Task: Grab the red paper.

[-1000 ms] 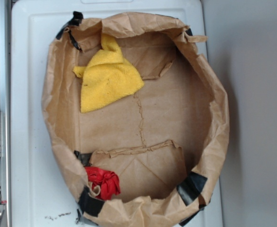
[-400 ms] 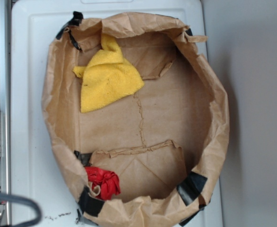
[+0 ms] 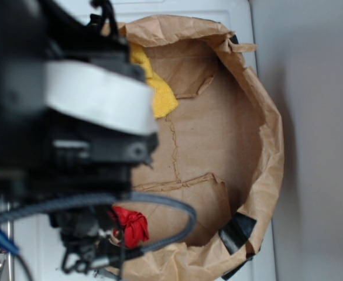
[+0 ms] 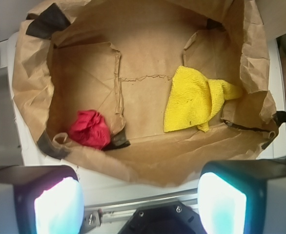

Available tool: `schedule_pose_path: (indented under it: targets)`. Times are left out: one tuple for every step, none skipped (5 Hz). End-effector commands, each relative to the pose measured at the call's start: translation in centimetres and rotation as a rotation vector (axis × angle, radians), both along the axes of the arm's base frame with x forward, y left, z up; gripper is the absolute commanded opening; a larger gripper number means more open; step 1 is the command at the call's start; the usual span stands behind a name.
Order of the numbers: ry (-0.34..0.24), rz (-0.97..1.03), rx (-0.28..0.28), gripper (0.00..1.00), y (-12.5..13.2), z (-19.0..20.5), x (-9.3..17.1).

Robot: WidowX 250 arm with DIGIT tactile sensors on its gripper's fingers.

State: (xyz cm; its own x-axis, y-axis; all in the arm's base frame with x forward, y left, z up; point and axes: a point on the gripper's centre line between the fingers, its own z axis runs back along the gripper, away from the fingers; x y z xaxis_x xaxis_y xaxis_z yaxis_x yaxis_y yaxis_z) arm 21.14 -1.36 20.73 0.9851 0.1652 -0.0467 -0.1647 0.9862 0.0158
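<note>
The red paper (image 4: 89,128) is a small crumpled wad lying in a corner of the brown paper bag (image 4: 148,163), against its wall; in the exterior view the red paper (image 3: 131,225) shows just below my arm. My gripper (image 4: 140,204) hangs high above the bag's near rim, open, with nothing between its two pale pads (image 4: 60,207). In the exterior view my arm (image 3: 66,129) fills the left half, and the fingers themselves do not show there.
A yellow fuzzy cloth (image 4: 196,100) lies in the bag's other end, partly hidden by my arm in the exterior view (image 3: 160,96). The bag sits on a white tray (image 3: 242,12). A metal rail (image 4: 148,204) runs beneath the gripper.
My arm has swung in from the left and now covers the left half of the exterior view. The red paper and yellow cloth have not moved.
</note>
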Motion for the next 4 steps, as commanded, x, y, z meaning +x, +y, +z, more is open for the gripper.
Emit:
schedule_pose_path:
  targets:
    - [0.085,0.074,0.050,1.00,-0.6,-1.4,2.2]
    - [0.085,0.074,0.050,1.00,-0.6,-1.4,2.2]
    - [0.085,0.074,0.050,1.00,-0.6,-1.4,2.2]
    - [-0.029,0.144,0.016,1.00,-0.4,-4.1,3.6]
